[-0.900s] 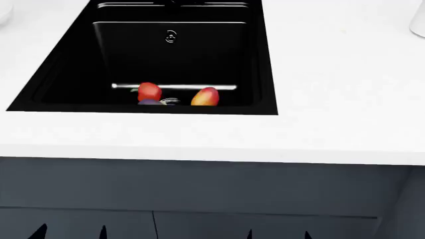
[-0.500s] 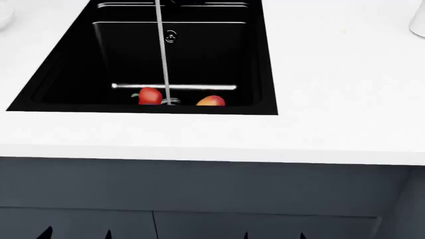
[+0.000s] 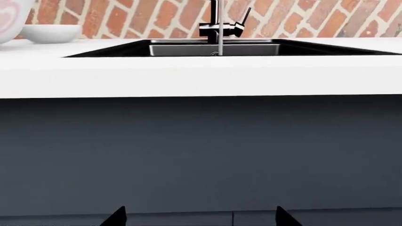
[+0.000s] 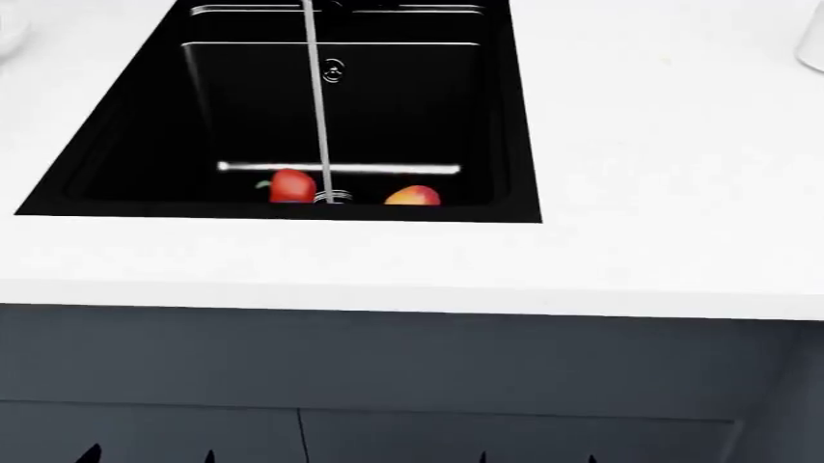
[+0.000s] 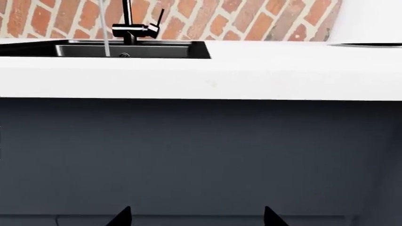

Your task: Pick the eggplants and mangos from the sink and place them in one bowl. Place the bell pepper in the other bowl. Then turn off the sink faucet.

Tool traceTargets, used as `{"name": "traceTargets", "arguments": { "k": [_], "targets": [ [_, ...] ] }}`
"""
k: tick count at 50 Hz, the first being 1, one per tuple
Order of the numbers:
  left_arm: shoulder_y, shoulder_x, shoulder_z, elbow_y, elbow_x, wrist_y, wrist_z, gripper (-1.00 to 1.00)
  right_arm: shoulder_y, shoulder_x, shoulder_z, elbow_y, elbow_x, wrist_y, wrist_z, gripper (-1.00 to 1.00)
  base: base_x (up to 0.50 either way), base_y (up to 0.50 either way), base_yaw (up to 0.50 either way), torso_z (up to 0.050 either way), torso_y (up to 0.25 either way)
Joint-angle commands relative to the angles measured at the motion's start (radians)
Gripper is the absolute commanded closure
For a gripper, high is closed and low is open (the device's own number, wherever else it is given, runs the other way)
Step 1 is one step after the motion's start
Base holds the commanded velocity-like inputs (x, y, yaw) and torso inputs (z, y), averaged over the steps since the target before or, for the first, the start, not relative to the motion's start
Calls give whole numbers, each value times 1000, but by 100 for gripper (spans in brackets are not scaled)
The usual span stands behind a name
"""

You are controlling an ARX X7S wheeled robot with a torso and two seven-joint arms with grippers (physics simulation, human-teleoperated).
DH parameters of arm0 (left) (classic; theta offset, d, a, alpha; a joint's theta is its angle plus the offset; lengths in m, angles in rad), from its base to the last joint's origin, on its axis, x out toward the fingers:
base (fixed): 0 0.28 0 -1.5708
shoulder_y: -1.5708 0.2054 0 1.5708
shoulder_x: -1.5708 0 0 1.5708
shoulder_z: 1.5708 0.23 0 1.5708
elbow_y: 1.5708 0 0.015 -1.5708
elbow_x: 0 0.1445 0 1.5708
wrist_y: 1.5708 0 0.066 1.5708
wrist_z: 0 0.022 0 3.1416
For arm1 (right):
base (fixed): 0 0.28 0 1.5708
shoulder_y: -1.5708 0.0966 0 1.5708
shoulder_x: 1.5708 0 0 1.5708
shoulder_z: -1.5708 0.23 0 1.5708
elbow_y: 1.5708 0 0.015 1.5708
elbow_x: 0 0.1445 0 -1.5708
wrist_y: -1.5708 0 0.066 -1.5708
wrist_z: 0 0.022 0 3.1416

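Mango [image 4: 412, 197] half behind sink [image 4: 515, 145] rim

Bright, even, shadowless simulator light, white countertop [image 4: 644, 145] near blown out, black sink [image 4: 154, 145] interior murky, sharp focus

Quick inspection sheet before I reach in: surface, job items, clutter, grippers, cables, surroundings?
Surface: white counter, black sink set in it.
Job's things: red pepper and mango at the sink's near wall; eggplant not seen; water stream running from faucet; two bowls on the counter.
Clutter: large white object on the counter at far right.
Grippers: left gripper and right gripper open, empty, low before the cabinet.
Cables: nothing seen.
Surroundings: brick wall.
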Motion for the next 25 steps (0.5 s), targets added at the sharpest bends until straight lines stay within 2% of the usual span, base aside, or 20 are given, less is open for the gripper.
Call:
{"name": "traceTargets", "arguments": {
  "k": [1, 16, 25],
  "targets": [
    [-20, -9, -9, 1, -19, -1, -27, -100, 8, 21, -10, -26, 7, 20, 19, -100, 47, 305, 0, 0, 0],
    [-15, -26, 11, -2, -27, 5, -48, -100, 7, 35, -26, -20, 19, 17, 44, -100, 90, 375, 0, 0, 0],
    [-18, -34, 33, -15, -22, 16, -54, -100, 2, 44, -36, -20, 21, 2, 55, -100, 116, 120, 0, 0, 0]
  ]
}}
